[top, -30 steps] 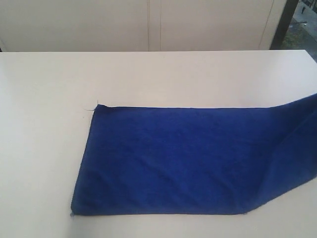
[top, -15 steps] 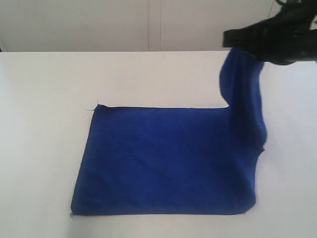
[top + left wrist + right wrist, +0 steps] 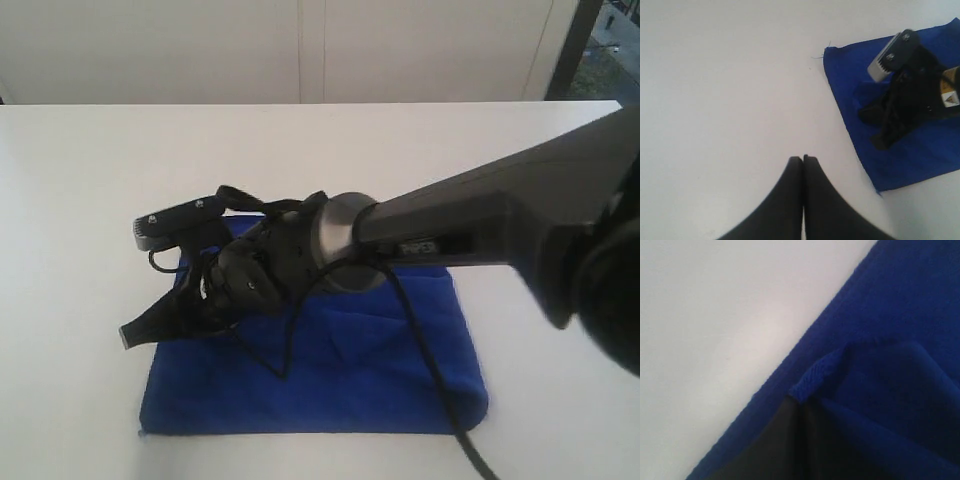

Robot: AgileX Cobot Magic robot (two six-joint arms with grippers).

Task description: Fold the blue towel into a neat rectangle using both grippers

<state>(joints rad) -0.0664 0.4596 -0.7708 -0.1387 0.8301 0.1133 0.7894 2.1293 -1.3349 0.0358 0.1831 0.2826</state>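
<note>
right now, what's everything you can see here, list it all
table: one, white, fills most of the exterior view
towel: one, blue, lying on the table towards its near edge, a layer folded over on top
wall: one, off-white, behind the table
post: one, dark, behind the table at the top right of the exterior view
right arm: one, grey and black, reaching across over the towel
right gripper: one, black, shut on a hemmed edge of the towel
left gripper: one, black, shut and empty, over bare table beside the towel
</note>
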